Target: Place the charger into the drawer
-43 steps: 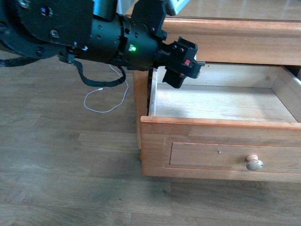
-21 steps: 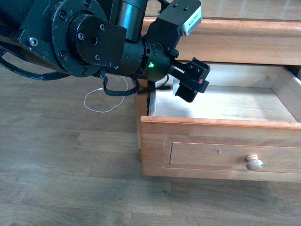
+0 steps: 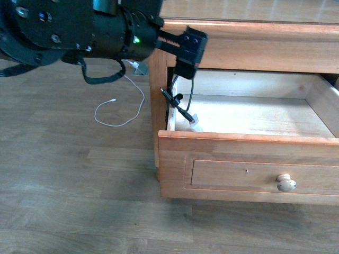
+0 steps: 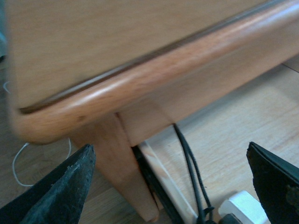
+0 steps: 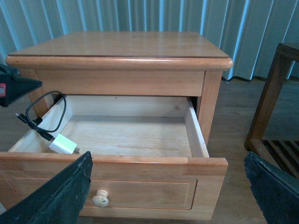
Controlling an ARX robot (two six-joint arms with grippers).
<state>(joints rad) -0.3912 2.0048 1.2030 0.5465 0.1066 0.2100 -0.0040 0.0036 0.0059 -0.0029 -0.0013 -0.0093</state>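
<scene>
The drawer (image 3: 249, 140) is pulled open, with a pale knob (image 3: 286, 183) on its front. The charger (image 3: 194, 121), a white brick, lies in the drawer's near-left corner. Its black cable (image 3: 177, 100) loops up over the left wall. My left gripper (image 3: 188, 53) is open and empty, above the drawer's left rear corner, clear of the charger. In the left wrist view the brick (image 4: 243, 207) and cable (image 4: 189, 168) lie below the open left gripper (image 4: 169, 149). My right gripper (image 5: 168, 158) is open, in front of the drawer (image 5: 117, 161); the charger (image 5: 63, 143) shows there too.
A long thin white cable (image 3: 119, 111) lies on the wood floor left of the nightstand (image 5: 121, 44). A dark wooden stand (image 5: 275, 107) is to the right of the nightstand. A blue curtain hangs behind.
The left gripper has let go of the charger and drawn up and back towards the cabinet's left corner. The charger now lies in the drawer with its cable over the left wall.
</scene>
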